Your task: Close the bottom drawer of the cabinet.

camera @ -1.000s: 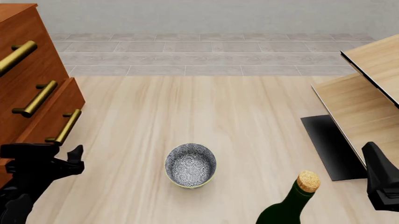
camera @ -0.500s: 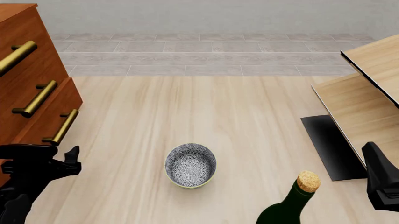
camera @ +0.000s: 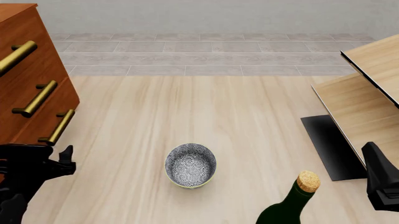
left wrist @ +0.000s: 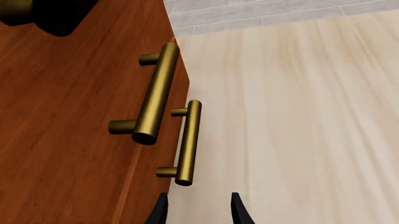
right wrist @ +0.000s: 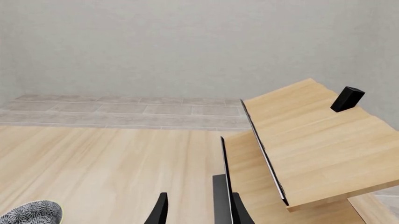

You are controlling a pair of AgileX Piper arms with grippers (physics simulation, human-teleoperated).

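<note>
The cabinet stands at the left of the front view, reddish-brown with three brass bar handles. The bottom drawer sticks out only slightly past the drawer above; its handle is the lowest one. My left gripper is open and empty, right at the drawer's front below the handle. In the left wrist view the bottom drawer's handle lies just ahead of the left gripper, with the middle drawer's handle beyond. My right gripper is open and empty at the far right; it also shows in the right wrist view.
A patterned bowl sits mid-table. A dark green corked bottle stands at the front right. A pale wood shelf unit fills the right side, close to my right gripper, with a small black block on it.
The bottom drawer has slid left into the cabinet, its handle moving left. My left gripper has moved left with it. The right arm has not moved.
</note>
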